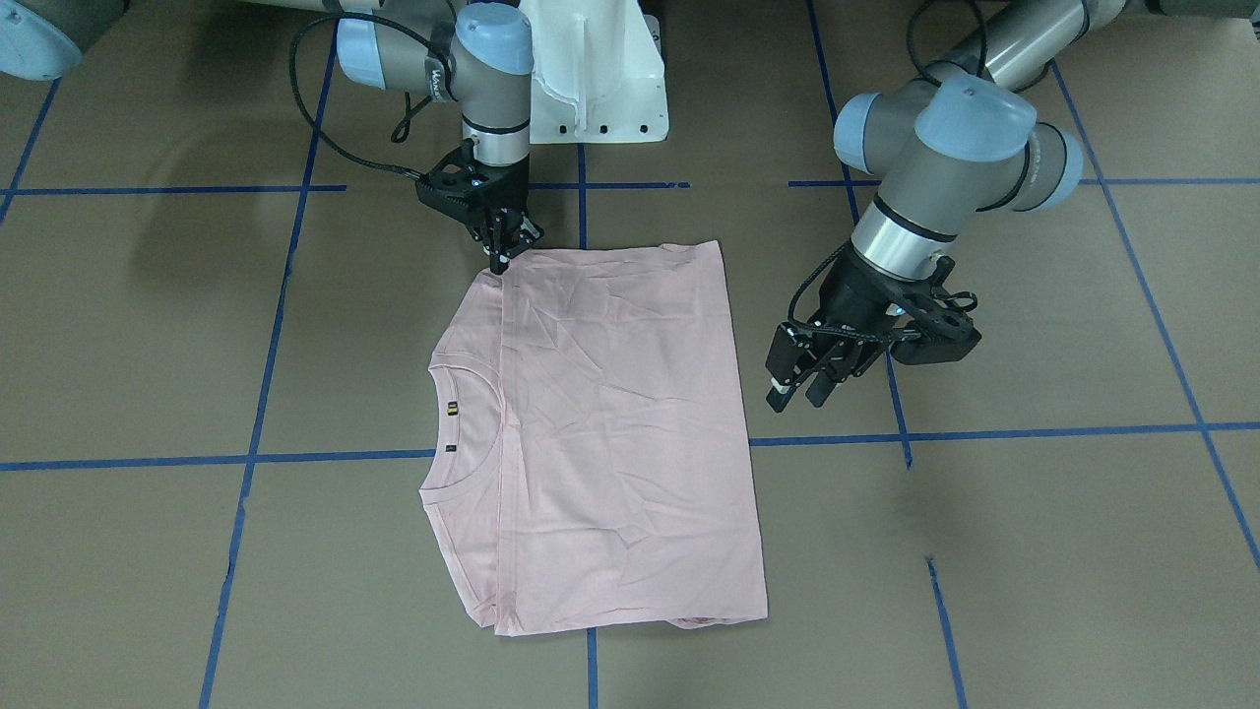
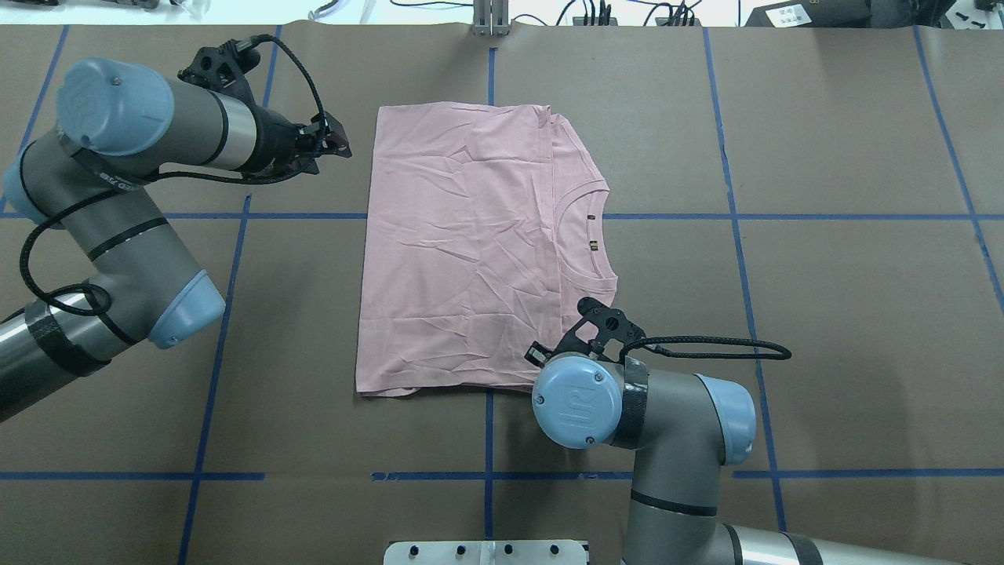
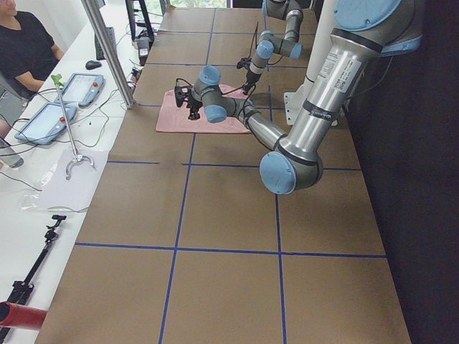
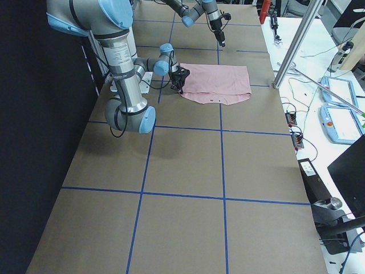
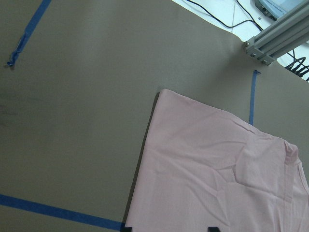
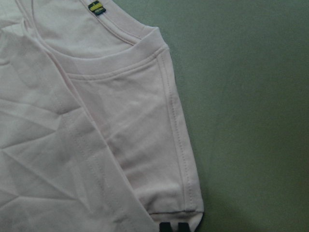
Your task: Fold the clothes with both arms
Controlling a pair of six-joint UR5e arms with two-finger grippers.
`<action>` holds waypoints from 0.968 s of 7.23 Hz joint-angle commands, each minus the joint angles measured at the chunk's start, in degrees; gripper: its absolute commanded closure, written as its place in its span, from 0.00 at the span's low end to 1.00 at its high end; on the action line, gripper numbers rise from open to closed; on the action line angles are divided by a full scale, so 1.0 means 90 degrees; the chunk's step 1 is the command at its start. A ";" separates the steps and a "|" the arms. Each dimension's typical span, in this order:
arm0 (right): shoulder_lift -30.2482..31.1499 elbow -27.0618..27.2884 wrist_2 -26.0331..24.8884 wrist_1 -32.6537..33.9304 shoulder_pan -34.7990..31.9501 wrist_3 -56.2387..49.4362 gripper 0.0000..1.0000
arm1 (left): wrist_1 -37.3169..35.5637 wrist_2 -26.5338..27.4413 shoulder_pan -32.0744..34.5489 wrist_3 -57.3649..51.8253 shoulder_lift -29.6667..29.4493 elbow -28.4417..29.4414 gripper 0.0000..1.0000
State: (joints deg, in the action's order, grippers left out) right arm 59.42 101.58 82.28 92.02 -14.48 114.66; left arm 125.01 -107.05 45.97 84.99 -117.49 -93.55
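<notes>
The shirt point(image 1: 610, 414) lies part-folded on the tabletop point(image 1: 1034, 551). The right fingers point(image 1: 500, 254) look clenched on its shoulder corner, though the pinch is hard to see. The left fingers point(image 1: 780, 379) hang released beside the hem. A shallow pinch could slip when lifted, spoiling the fold.

1 pink T-shirt point(image 1: 610, 423), 2 robot arms point(image 1: 492, 89) point(image 1: 945, 148), 2 end effectors point(image 1: 500, 261) point(image 1: 797, 396), 1 white pedestal base point(image 1: 600, 69), 1 person point(image 3: 25, 46)

4 wide, 2 close views of T-shirt point(image 1: 610, 414)
</notes>
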 commanded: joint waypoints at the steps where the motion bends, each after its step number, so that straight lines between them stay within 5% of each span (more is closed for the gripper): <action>1: 0.0009 0.0070 0.0018 0.0020 -0.0012 -0.0083 1.00 | -0.0159 0.0000 0.0000 0.0000 0.0008 -0.0113 0.39; 2: 0.0000 0.0090 0.0008 0.0010 -0.0022 -0.0084 0.52 | -0.0159 0.0000 0.0000 0.0000 0.0008 -0.0113 0.39; 3: -0.0078 0.0071 0.0008 0.0010 -0.0119 -0.0084 0.24 | -0.0159 0.0000 0.0000 0.0000 0.0008 -0.0113 0.39; 7: -0.0118 -0.0066 0.0037 0.0020 -0.0159 -0.0074 0.17 | -0.0159 0.0000 0.0000 0.0000 0.0008 -0.0113 0.39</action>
State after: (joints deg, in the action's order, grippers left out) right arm 58.41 101.49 82.45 92.13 -15.89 114.06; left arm 123.57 -107.05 45.97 84.99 -117.42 -94.51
